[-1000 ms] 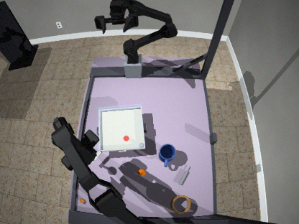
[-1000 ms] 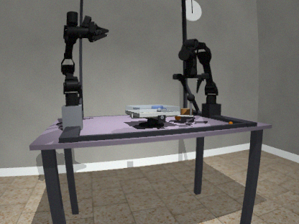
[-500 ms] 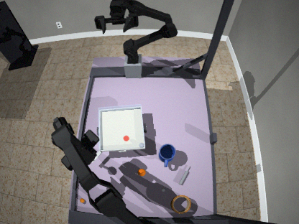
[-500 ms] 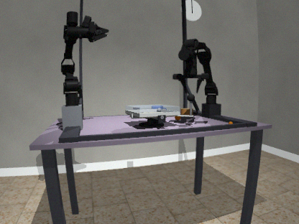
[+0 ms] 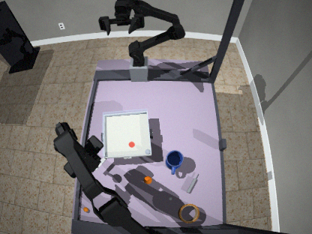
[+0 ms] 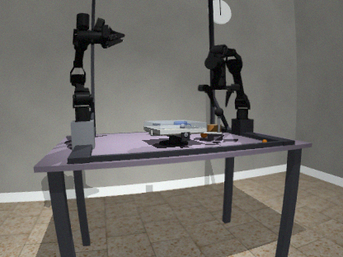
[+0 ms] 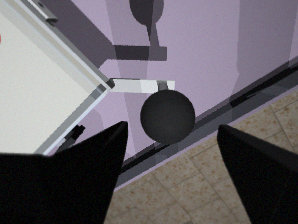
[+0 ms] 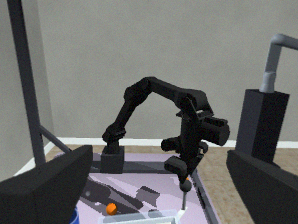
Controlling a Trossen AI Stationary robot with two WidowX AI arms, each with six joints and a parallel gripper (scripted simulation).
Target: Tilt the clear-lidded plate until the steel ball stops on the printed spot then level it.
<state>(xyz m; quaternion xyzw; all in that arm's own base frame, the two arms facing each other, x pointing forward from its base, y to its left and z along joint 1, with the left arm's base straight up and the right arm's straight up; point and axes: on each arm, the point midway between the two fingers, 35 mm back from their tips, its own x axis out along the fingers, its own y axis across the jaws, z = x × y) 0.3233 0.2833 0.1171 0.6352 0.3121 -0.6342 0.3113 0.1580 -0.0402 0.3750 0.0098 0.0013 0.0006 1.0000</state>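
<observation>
A square white plate with a clear lid (image 5: 127, 132) (image 6: 175, 130) (image 7: 37, 82) stands on the desk, its small grey steel ball (image 5: 148, 151) in a corner, off the red printed spot (image 5: 131, 144). The left jaws, partly open, and right jaws, nearly fully open, hold nothing. Tilting seems unfinished; next, grasp the black ball-topped handle (image 7: 167, 117) and tip gently.

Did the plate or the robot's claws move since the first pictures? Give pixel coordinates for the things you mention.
Nothing visibly moved. The plate (image 5: 125, 129) (image 6: 177, 131) (image 7: 45, 85) (image 8: 145, 219), left claw (image 5: 90, 159) (image 6: 222, 102) (image 7: 172, 127) (image 8: 187, 172) and right claw (image 5: 119, 32) (image 6: 123, 38) (image 8: 160, 154) look the same. Nothing was grabbed or let go. The steel ball (image 5: 148, 151) (image 6: 182, 125) is too tiny in the old pictures to tell.
</observation>
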